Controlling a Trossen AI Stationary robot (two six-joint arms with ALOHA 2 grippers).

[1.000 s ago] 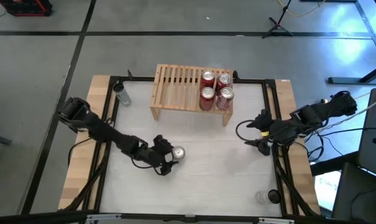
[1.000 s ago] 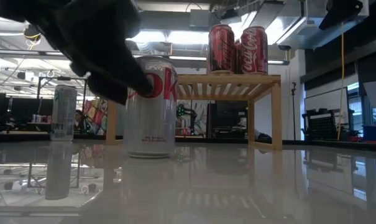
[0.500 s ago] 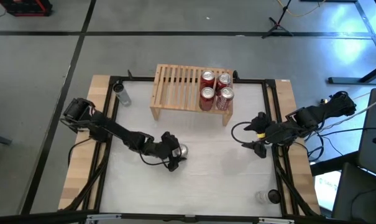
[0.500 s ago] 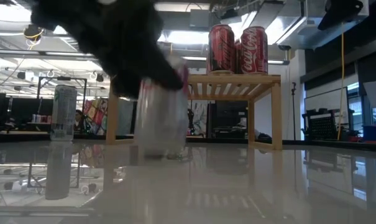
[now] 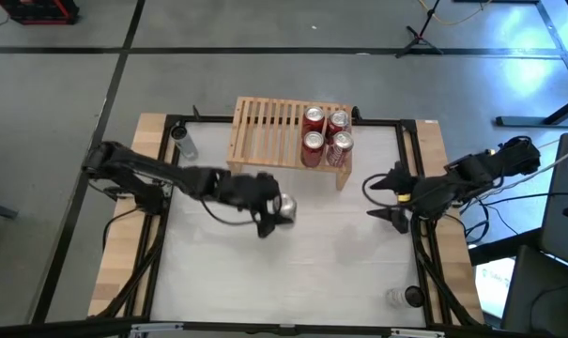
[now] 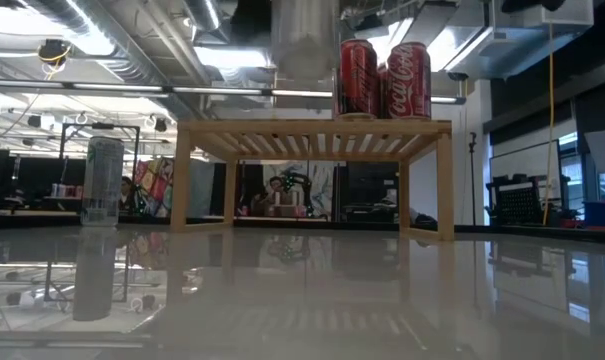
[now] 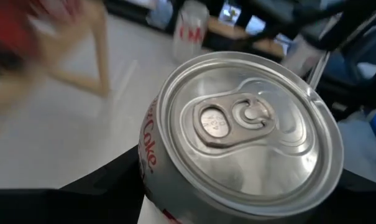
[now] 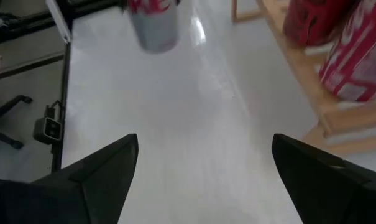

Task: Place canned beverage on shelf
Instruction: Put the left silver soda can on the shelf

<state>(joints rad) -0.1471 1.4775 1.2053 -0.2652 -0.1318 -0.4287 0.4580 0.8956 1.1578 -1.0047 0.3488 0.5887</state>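
Note:
My left gripper (image 5: 276,214) is shut on a silver Diet Coke can (image 5: 286,207), held in the air near the front of the light-wood shelf (image 5: 265,131). In the low view the can (image 6: 304,40) hangs higher than the shelf's slatted top (image 6: 312,130). Several red cans (image 5: 326,136) stand on the shelf's right end. My right gripper (image 5: 389,199) is open and empty over the table's right side, pointing left toward the table's middle. My left gripper pinches the can's side wall just below the top rim (image 7: 151,163), one dark finger (image 7: 107,186) on each side. The fingers come from the table's left, slanting down. The can is upright, top up, lifted clear of the table.
A tall slim silver can (image 5: 182,143) stands at the far left, beside the shelf. Another can (image 5: 396,298) stands at the near right corner. Black frame rails (image 5: 420,253) run along the table's sides. The shelf's left half shows bare slats.
My left gripper has lifted the silver can off the table and carried it up and toward the far edge and right, toward the shelf. The can has stayed upright and now hangs above shelf-top height.

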